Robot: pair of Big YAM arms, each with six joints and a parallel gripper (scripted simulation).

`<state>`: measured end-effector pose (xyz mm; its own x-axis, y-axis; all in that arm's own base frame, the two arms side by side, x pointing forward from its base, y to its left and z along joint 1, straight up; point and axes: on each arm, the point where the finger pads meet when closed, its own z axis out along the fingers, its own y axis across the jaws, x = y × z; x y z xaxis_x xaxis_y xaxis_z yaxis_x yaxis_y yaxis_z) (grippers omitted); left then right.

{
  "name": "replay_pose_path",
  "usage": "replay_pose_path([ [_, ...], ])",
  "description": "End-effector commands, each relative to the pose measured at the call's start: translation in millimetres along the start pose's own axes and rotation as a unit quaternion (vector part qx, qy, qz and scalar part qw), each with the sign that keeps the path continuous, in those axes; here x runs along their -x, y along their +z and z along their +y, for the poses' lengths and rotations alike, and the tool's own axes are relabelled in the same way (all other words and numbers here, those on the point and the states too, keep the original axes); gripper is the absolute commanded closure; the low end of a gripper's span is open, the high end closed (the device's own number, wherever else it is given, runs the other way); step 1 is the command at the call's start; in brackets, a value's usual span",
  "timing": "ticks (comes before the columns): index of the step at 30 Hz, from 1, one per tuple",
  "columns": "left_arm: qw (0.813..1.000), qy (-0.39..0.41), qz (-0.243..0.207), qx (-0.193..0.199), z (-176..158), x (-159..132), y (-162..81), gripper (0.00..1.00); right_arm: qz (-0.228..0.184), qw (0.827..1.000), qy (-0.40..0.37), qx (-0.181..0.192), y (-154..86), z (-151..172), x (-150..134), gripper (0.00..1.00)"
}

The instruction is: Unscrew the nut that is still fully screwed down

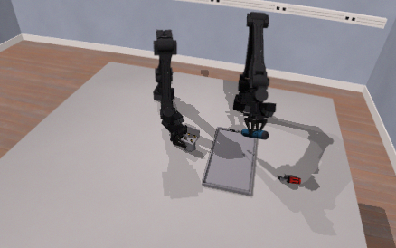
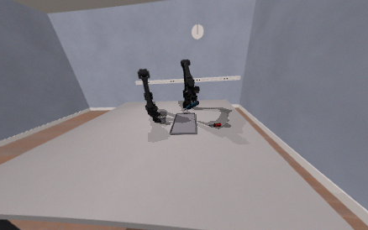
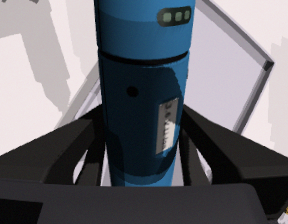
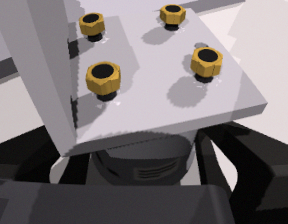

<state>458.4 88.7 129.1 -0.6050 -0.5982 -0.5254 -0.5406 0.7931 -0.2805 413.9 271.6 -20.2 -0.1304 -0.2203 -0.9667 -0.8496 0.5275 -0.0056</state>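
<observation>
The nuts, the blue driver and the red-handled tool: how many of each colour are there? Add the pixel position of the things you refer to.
Gold nuts (image 4: 103, 82) (image 1: 191, 138): 4
Blue driver (image 1: 253, 133) (image 2: 191, 105) (image 3: 142, 120): 1
Red-handled tool (image 1: 294, 180) (image 2: 218, 125): 1
Total: 6
</observation>
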Motion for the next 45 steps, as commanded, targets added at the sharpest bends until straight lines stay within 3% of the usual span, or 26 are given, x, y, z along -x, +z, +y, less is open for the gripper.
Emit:
replay_pose_path([
  [1,0.999,-0.035,-0.03,-0.005,-10,54,-15,0.58,-0.006,1.0,-0.002,-0.001,3,-3,5,0.41],
  [2,0.998,-0.035,-0.042,-0.012,-13,60,-26,0.58,-0.006,1.0,-0.002,-0.001,3,-3,5,0.41],
  [6,0.999,-0.026,-0.043,-0.021,-24,57,-28,0.58,-0.006,1.0,-0.002,-0.001,3,-3,5,0.41],
  [7,0.999,-0.041,-0.027,-0.001,-6,55,-15,0.58,-0.006,1.0,-0.002,-0.001,3,-3,5,0.41],
  [18,0.992,-0.113,0.012,0.052,40,65,-10,0.58,-0.006,1.0,-0.002,-0.001,3,-3,5,0.41],
  [20,0.993,-0.113,-0.002,0.044,36,73,-23,0.58,-0.006,1.0,-0.002,-0.001,3,-3,5,0.41],
  [23,0.994,-0.104,0.001,0.038,25,68,-22,0.58,-0.006,1.0,-0.002,-0.001,3,-3,5,0.41],
  [25,0.99,-0.127,0.019,0.061,48,66,-10,0.58,-0.006,1.0,-0.002,-0.001,3,-3,5,0.41],
  [35,0.974,-0.194,0.053,0.106,90,73,-11,0.58,-0.006,1.0,-0.002,-0.001,3,-3,5,0.41],
  [37,0.975,-0.194,0.038,0.098,86,80,-24,0.58,-0.006,1.0,-0.002,-0.001,3,-3,5,0.41],
  [40,0.978,-0.184,0.041,0.094,75,77,-23,0.58,-0.006,1.0,-0.002,-0.001,3,-3,5,0.41],
  [41,0.972,-0.201,0.053,0.108,93,75,-15,0.58,-0.006,1.0,-0.002,-0.001,3,-3,5,0.41],
  [45,0.963,-0.229,0.069,0.128,110,74,-14,0.58,-0.006,1.0,-0.002,-0.001,3,-3,5,0.41],
])
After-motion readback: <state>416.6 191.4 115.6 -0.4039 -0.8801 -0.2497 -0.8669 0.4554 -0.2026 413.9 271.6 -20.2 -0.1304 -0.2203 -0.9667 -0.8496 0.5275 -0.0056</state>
